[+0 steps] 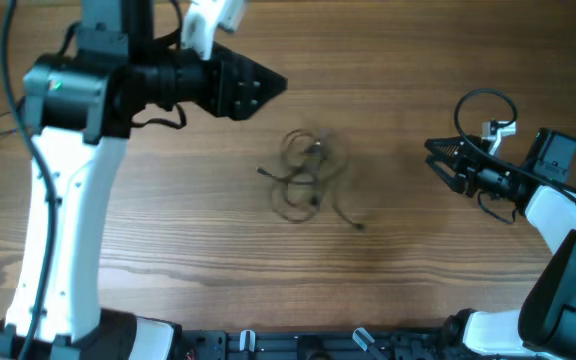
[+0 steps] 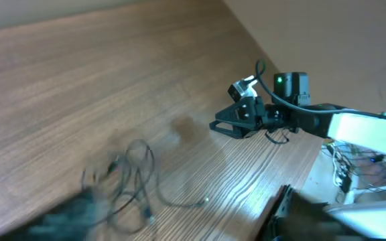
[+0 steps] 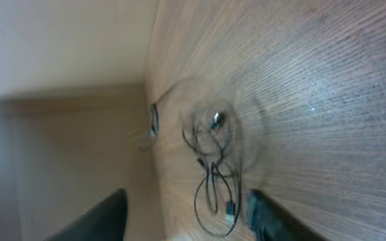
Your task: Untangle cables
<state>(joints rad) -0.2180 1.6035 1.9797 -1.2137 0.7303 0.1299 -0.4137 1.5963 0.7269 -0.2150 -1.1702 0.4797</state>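
The cables (image 1: 306, 175) lie in the middle of the wooden table (image 1: 168, 250). They are thin and black, and they are mixed up in one small messy pile of loops. One loose end with a tiny plug sticks out to the lower right of the pile. Nothing is touching the pile.

The left gripper (image 1: 271, 88) hangs above the table, up and to the left of the cables, and points toward the right. In the left wrist view its two fingers (image 2: 66, 215) look blurry, but they are spread wide with nothing between them.

The right gripper (image 1: 436, 160) is far off on the right side of the table and points left toward the pile. In the right wrist view its fingers (image 3: 106, 215) are apart too, and they hold nothing. The cables (image 3: 213, 161) show between them, farther away on the table.
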